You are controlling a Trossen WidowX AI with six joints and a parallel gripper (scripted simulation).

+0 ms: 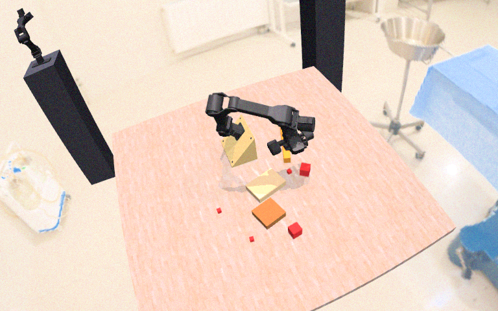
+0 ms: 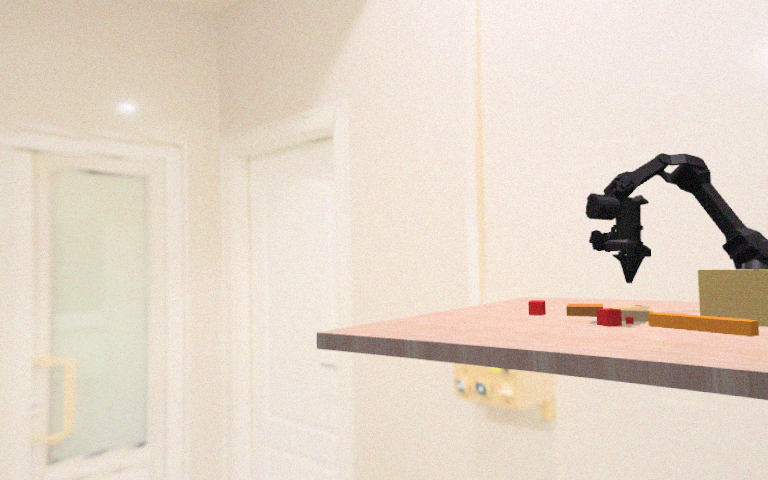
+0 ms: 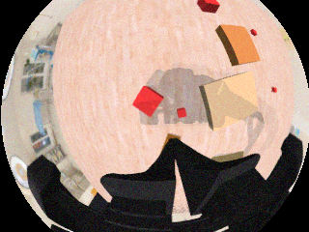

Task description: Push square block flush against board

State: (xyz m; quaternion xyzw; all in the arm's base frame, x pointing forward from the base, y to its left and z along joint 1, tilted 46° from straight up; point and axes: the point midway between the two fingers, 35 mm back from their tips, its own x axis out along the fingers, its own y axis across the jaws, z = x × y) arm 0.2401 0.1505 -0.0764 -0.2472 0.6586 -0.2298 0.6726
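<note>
Top: square orange block (image 1: 268, 212) (image 2: 584, 310) (image 3: 239, 44) near cream board (image 1: 266, 184) (image 2: 635, 314) (image 3: 232, 101), apart; board's long axis runs lower left to upper right. Exterior: gripper (image 1: 297, 149) (image 2: 629, 279) (image 3: 173, 142) above table (image 1: 176, 234) (image 2: 453, 333) (image 3: 101, 72), jaws together. Wrist: block lies beyond board, one corner nearest the upper left.

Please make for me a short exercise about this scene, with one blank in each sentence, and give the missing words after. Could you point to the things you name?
1. The flat orange block (image 1: 268, 212) (image 3: 240, 44) lies nearest to the flat ____ board.
2. The two bigger cubes on the table (image 1: 165, 256) are coloured ____.
3. The gripper (image 2: 629, 281) (image 3: 173, 142) is above the table, with its fingers ____.

Missing words: cream; red; closed
</note>
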